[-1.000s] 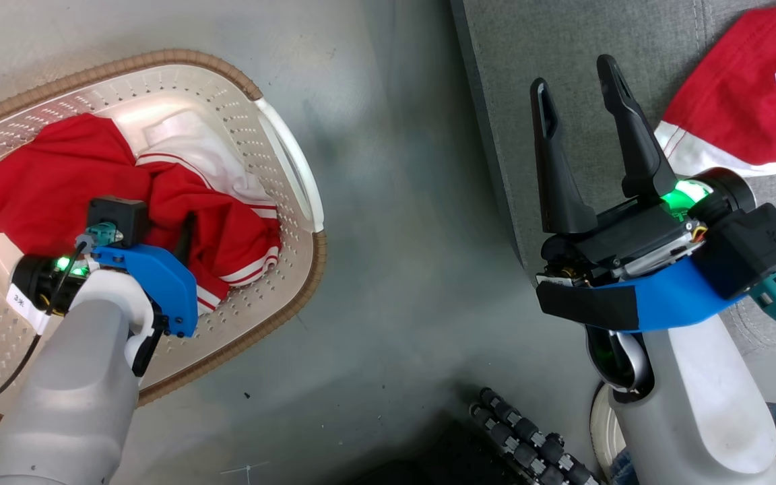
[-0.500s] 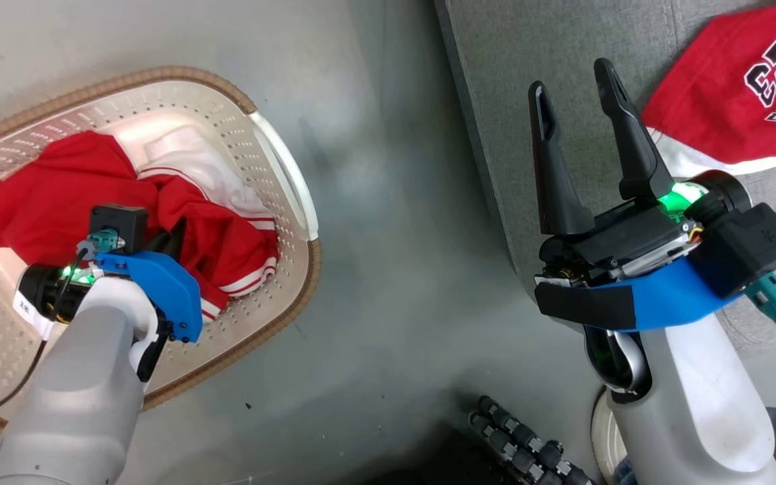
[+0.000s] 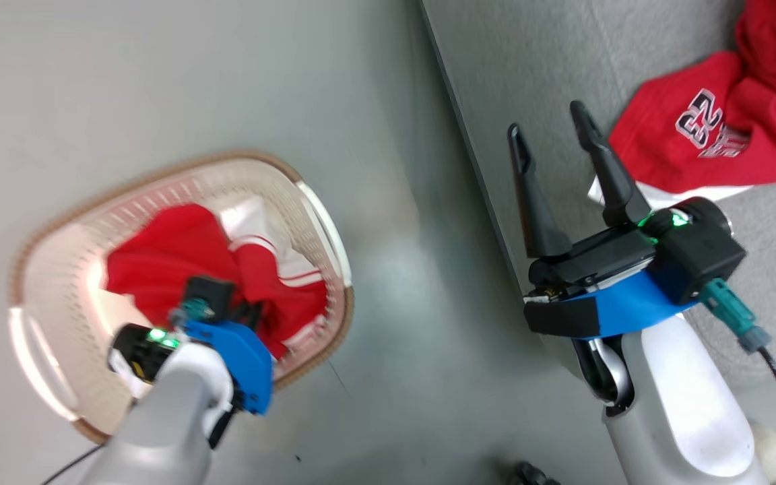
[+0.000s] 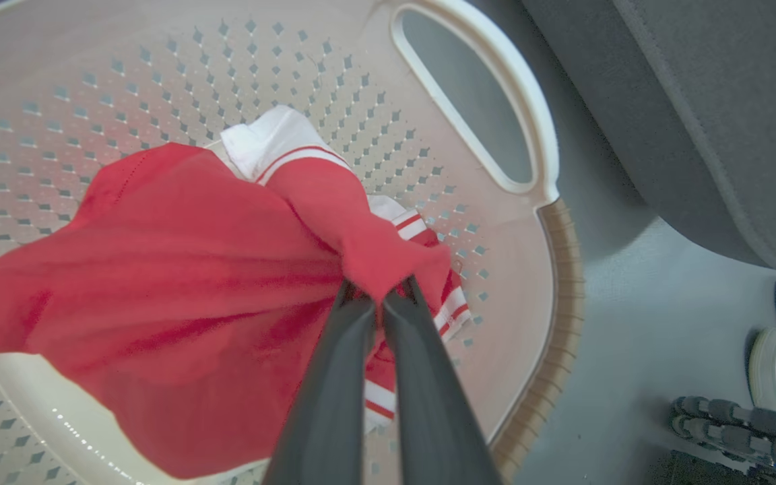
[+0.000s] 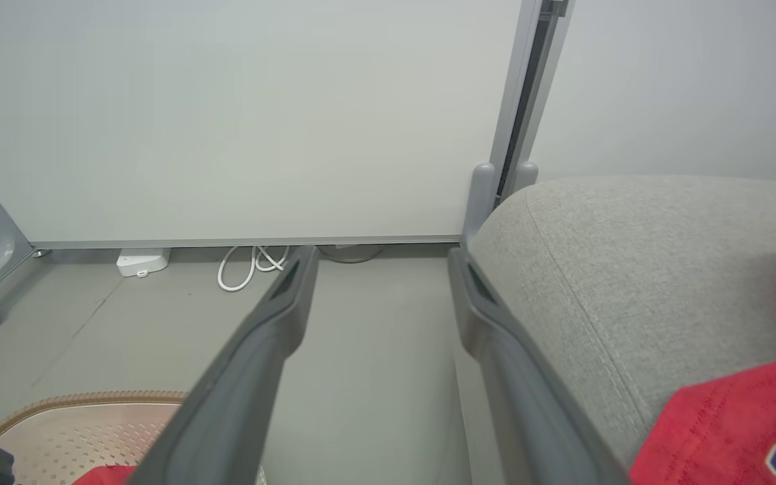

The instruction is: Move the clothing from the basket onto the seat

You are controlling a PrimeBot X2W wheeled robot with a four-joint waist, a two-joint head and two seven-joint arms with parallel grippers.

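**A:** Now, left gripper (image 4: 378, 291): jaw state?

**B:** Together, clamped on a fold of the red garment (image 4: 159, 296). The fabric bunches at the fingertips and spreads away to the left of the jaws in the left wrist view. A white panel (image 4: 267, 138) with red stripes sits just beyond the tips.

**A:** Garment location?

**B:** Inside the basket (image 4: 533, 128), over its floor. It is possibly raised a little off that floor, but the head view is blurred, so I cannot tell.

**A:** Right gripper (image 3: 545, 118)?

**B:** Jaws wide apart, nothing between them. It hovers at the edge of the seat (image 3: 529, 54), fingertips pointing forward along that edge.

**A:** Anything on the seat?

**B:** A numbered garment (image 3: 688, 138), red, lies on the cushion just right of the right jaws. I see no contact with them. Its white trim shows close beside the right-hand finger.

**A:** Basket versus seat?

**B:** The basket stands on the grey floor (image 3: 395, 269), well to the left of the right jaws and apart from the seat.
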